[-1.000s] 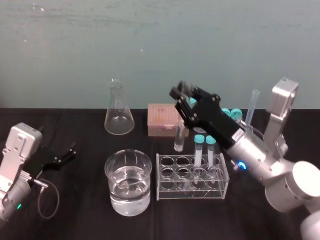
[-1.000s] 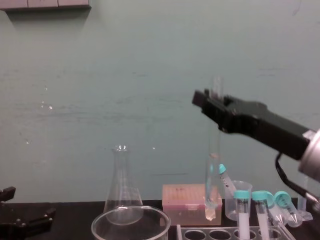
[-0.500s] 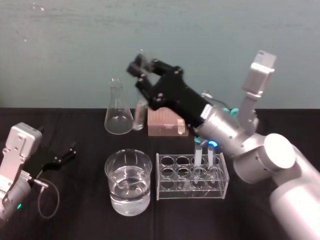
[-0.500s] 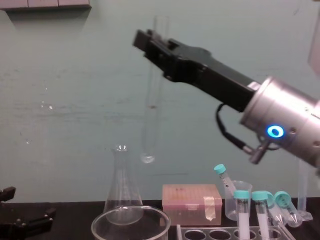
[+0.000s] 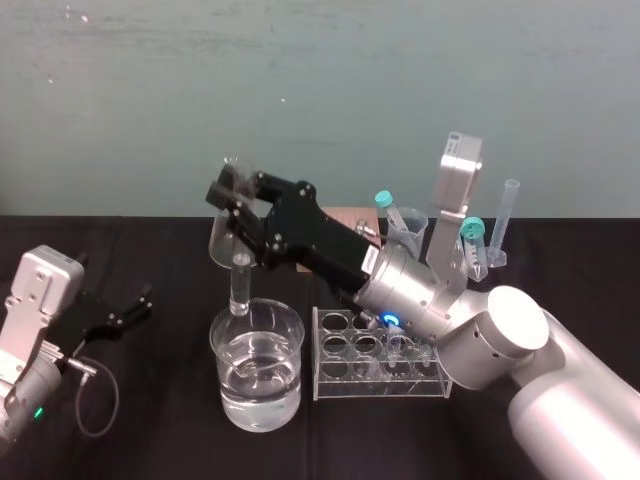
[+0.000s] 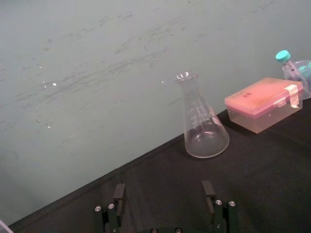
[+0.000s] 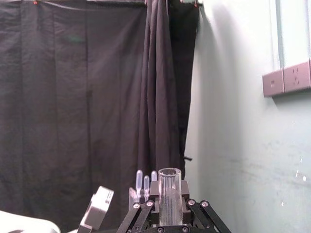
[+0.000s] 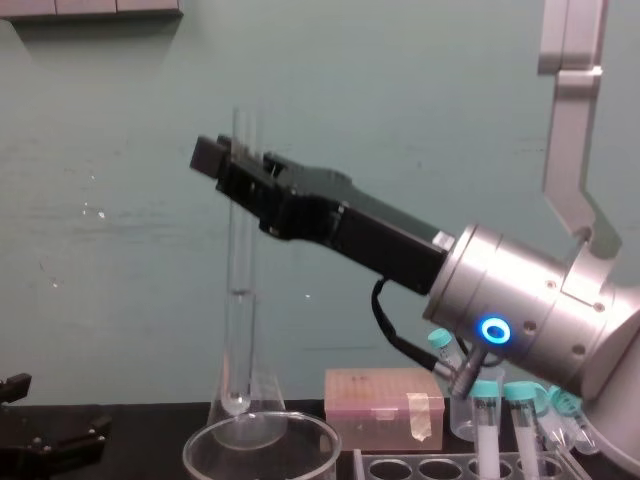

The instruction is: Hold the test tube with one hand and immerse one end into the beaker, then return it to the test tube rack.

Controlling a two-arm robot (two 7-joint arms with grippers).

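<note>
The right hand (image 5: 236,196), stretched leftward, pinches the test tube (image 5: 240,285) upright over the beaker (image 5: 256,395); the left hand (image 5: 132,308) rests spread.

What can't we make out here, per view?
Head view: the flask is mostly hidden behind the right pincer, which holds the test tube over the beaker; the right arm covers the rack's far right corner.
Chest view: the bottom edge cuts off the beaker below its rim, hiding its water, and the rack below its top.
Right wrist view: the pincer's body hides the tube's lower end.
The left pincer lies parked at left.
</note>
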